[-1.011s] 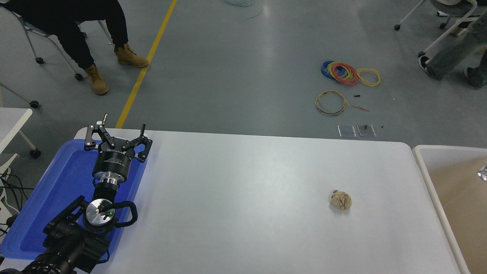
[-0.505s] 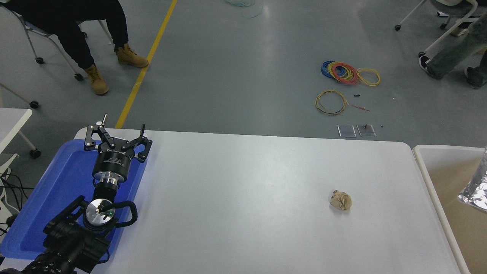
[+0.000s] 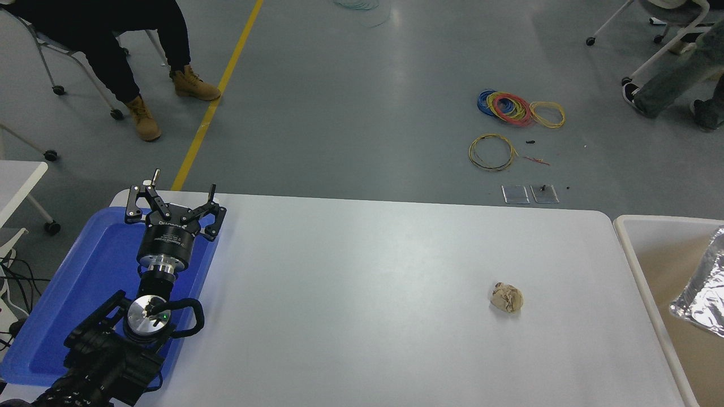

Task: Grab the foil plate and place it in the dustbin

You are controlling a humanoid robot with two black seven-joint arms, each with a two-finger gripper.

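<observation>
Grey workshop floor fills the upper half of the frame, a yellow line (image 3: pixel 218 96) running diagonally down from the top centre-left. White table (image 3: pixel 362 282) spans the lower half, rounded far corners.

Upper left: a seated person (image 3: pixel 113 51), dark trousers, tan boots, on a wheeled chair. Upper right corner: another person's legs (image 3: pixel 673 85) in grey trousers beside a white chair frame. On the floor right of centre: coils of wire (image 3: pixel 517 108) in blue, red and yellow, with a further thin yellow loop below them, then two small clear plates (image 3: pixel 530 194) just beyond the table's far edge.

Lower left: blue tray (image 3: pixel 68 305) sits on the table's left end. Left gripper (image 3: pixel 174 202) is parked above it, arm entering from the bottom-left corner, fingers spread wide, nothing between them.

Right-centre of the table: crumpled paper ball (image 3: pixel 506 297), beige, alone, well apart from the tray.

Right edge: dustbin (image 3: pixel 639 265), cream rim, tan inside, standing just beside the table's right end. Foil plate (image 3: pixel 701 291) shows inside the bin's outline, at the far right edge of the frame, tilted, crinkled silver surface facing the camera, partly cut off by the frame. What supports it cannot be told. Right arm and gripper are out of view.
</observation>
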